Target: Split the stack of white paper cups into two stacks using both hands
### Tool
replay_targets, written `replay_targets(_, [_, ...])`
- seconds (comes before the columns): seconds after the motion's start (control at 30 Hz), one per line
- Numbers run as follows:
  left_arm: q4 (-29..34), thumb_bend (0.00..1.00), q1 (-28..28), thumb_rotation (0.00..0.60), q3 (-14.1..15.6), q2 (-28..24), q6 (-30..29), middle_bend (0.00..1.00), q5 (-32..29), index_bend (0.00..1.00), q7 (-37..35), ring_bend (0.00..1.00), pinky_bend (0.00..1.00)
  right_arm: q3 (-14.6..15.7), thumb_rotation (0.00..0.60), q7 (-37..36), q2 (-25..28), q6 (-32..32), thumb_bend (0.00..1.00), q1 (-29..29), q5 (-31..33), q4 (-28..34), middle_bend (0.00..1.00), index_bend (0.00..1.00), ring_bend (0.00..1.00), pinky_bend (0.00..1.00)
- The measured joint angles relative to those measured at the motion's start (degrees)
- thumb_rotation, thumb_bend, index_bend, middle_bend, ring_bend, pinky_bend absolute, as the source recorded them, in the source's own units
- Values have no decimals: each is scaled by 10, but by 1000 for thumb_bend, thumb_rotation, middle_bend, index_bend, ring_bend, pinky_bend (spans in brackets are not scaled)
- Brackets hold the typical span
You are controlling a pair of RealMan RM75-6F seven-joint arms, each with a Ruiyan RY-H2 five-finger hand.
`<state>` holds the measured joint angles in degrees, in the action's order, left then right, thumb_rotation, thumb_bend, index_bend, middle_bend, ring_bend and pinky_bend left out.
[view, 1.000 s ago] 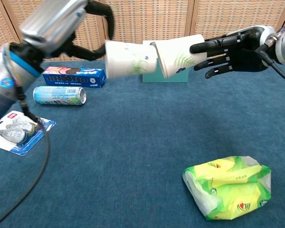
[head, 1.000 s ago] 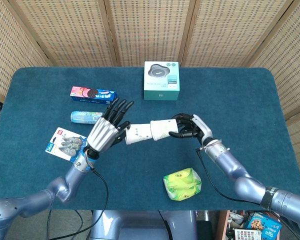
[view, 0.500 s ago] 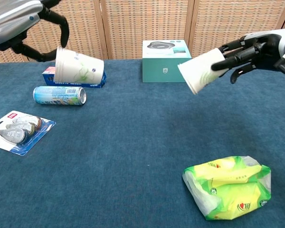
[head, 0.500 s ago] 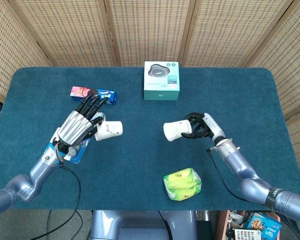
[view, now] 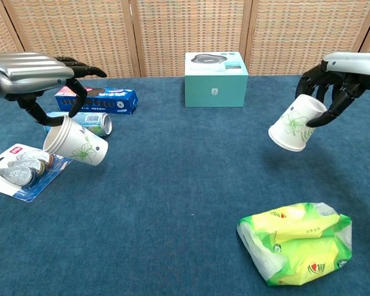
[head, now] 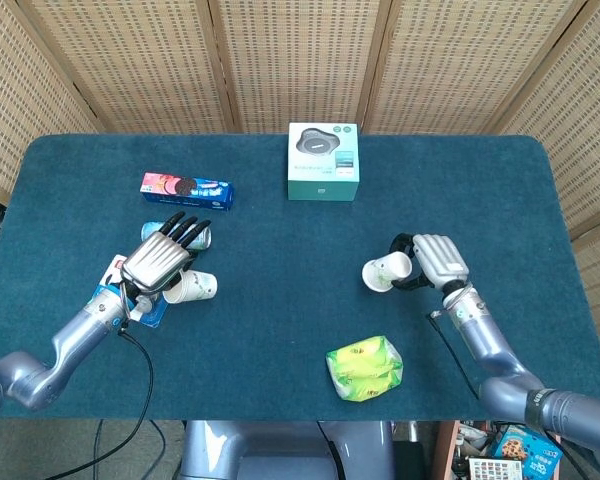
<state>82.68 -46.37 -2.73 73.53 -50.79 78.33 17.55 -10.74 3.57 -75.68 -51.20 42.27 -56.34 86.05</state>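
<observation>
The white paper cups are in two parts. My left hand [head: 158, 262] [view: 31, 73] holds one white cup stack [head: 191, 288] [view: 76, 145] low over the table's left side, tilted, its mouth toward the hand. On the right side my right hand [head: 435, 262] [view: 342, 77] grips the other white cup stack [head: 385, 272] [view: 294, 130], also tilted, with its mouth pointing down and toward the middle. Both hands have their fingers curled around the cups from above. Both stacks hang a little above the blue cloth.
A teal box [head: 323, 161] [view: 216, 79] stands at the back centre. A cookie box [head: 187, 188] [view: 96, 100], a drink can [view: 86, 122] and a blister pack [view: 23, 171] lie at the left. A yellow-green bag [head: 364, 367] [view: 295, 242] lies at the front right.
The joined stack was pulled apart. My left hand carried its cups left and down, my right hand carried its cups right and down, and both stacks tilted lower toward the table.
</observation>
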Motion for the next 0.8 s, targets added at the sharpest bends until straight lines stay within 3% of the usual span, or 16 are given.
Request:
replay_targets(0.07, [0, 468, -4, 600, -3, 5, 8, 0, -13, 686, 13, 0, 0, 10, 600, 15, -6, -11, 496, -3, -15, -8, 607, 548, 474, 610])
replay_targets(0.17, [-3, 469, -7, 600, -7, 14, 12, 0, -24, 448, 26, 0, 0, 16, 600, 21, -10, -19, 496, -7, -26, -17, 555, 541, 467, 604])
replay_targets(0.23, [-4, 469, -8, 600, -10, 20, 14, 0, -33, 202, 35, 0, 0, 20, 600, 26, -12, -21, 448, -10, -34, -22, 350, 400, 364, 503])
replay_targets(0.27, [-5, 469, -8, 600, -11, 22, 15, 0, -37, 128, 39, 0, 0, 21, 600, 30, -12, -22, 376, -11, -37, -24, 201, 275, 259, 396])
replay_targets(0.33, [-6, 468, -9, 600, -13, 26, 18, 0, -46, 8, 46, 0, 0, 26, 600, 37, -13, -25, 230, -13, -48, -29, 34, 92, 86, 211])
replay_targets(0.4, [-6, 462, -9, 600, -16, 29, 20, 0, -56, 0, 48, 0, 0, 31, 600, 44, -13, -26, 151, -15, -55, -31, 0, 11, 8, 102])
replay_targets(0.53, [0, 445, -8, 600, -26, 35, 9, 0, -63, 0, 37, 0, 0, 42, 600, 90, -7, -48, 94, -20, -76, -28, 0, 0, 0, 19])
replay_targets(0.7, [24, 427, 4, 600, -39, 23, -39, 0, -39, 0, 1, 0, 0, 53, 600, 139, 15, -118, 59, -44, -108, 20, 0, 0, 0, 1])
replay_targets(0.8, [55, 314, 23, 600, -46, -2, -72, 0, -34, 0, -22, 0, 0, 61, 600, 153, 43, -159, 33, -69, -135, 59, 0, 0, 0, 0])
